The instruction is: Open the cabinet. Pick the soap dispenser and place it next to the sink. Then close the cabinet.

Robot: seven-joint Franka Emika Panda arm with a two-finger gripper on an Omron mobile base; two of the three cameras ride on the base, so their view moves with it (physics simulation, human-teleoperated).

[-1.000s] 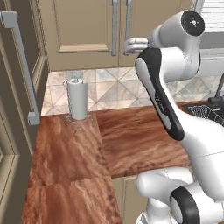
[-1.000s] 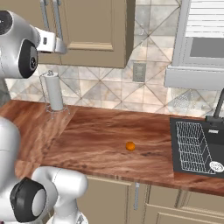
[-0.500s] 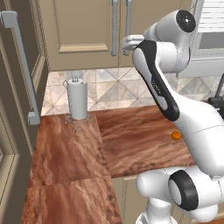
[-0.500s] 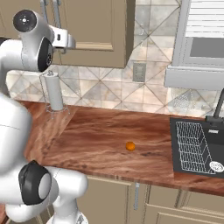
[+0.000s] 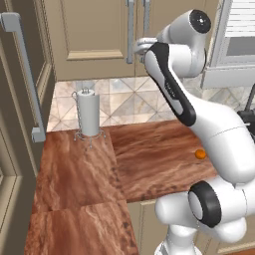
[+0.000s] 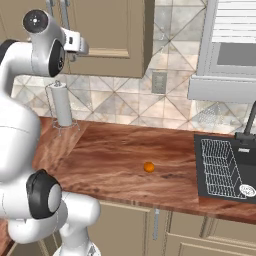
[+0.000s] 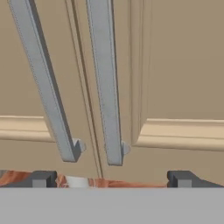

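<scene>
Reaching for the cabinet handles: opening step

Your gripper [image 7: 111, 178] has its fingers spread apart and empty; beyond them the cabinet [image 7: 175, 65] is closed, right handle [image 7: 105, 83] centred. Next, advance and close on it. Soap dispenser unseen, presumably inside.

There was one cabinet [image 5: 94, 35] with two doors and two grey bar handles [image 7: 105, 83]. On the table [image 6: 130, 160] stood one paper towel roll [image 5: 89, 113] at ten o'clock, one orange ball [image 6: 148, 167], and one sink [image 6: 225, 167] at three o'clock.
</scene>
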